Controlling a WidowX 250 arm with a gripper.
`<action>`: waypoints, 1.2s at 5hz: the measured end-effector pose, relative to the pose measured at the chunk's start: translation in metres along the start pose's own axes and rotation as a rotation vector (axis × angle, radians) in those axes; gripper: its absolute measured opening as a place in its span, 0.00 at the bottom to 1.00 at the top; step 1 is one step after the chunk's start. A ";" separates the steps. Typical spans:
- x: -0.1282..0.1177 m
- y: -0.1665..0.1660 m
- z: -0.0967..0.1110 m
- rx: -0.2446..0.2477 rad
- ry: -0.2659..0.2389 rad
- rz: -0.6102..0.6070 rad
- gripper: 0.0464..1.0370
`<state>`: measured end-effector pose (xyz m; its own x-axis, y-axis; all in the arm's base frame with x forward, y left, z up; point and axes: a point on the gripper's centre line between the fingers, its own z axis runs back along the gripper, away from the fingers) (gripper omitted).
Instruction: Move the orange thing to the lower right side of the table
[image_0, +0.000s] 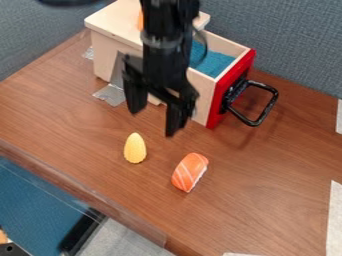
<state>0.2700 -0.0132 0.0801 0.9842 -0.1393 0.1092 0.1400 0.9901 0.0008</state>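
Behind the gripper (155, 118) rise grey-blue fabric-covered panels (287, 40). Beneath it spreads the brown wood-grain table (274, 165), running out on both sides and toward the camera.

The largest container is a pale wooden box with a flat top (110, 22), standing behind the gripper and to its left in the view. From its right side a pale wooden drawer with a red front (219, 102) sticks out, pulled open, partly hidden by the arm. In the part of the drawer that can be seen, the bottom is covered by a textured blue lining (215, 62); what the arm hides inside cannot be told. A black loop-shaped handle (269, 106) juts from the red front, to the right of the gripper.

The black two-finger gripper hangs in front of the box and drawer, pointing down. Its fingers are spread apart, with nothing held between them.

The task's thing, an orange piece of toy salmon sushi with white stripes (190, 171), lies on the table, nearer the camera than the gripper and a little to its right. A yellow toy corn cob with a pointed top (135, 148) lies nearer the camera than the gripper and slightly to its left, apart from the sushi. On the box top, behind the arm, a small orange object (140, 21) is mostly hidden.
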 end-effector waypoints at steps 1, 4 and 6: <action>-0.010 -0.020 -0.030 0.006 0.051 -0.042 0.96; -0.013 -0.060 -0.073 0.061 0.127 -0.122 0.96; 0.008 -0.069 -0.089 0.093 0.122 -0.110 0.94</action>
<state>0.2778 -0.0837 -0.0071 0.9700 -0.2424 -0.0178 0.2429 0.9651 0.0982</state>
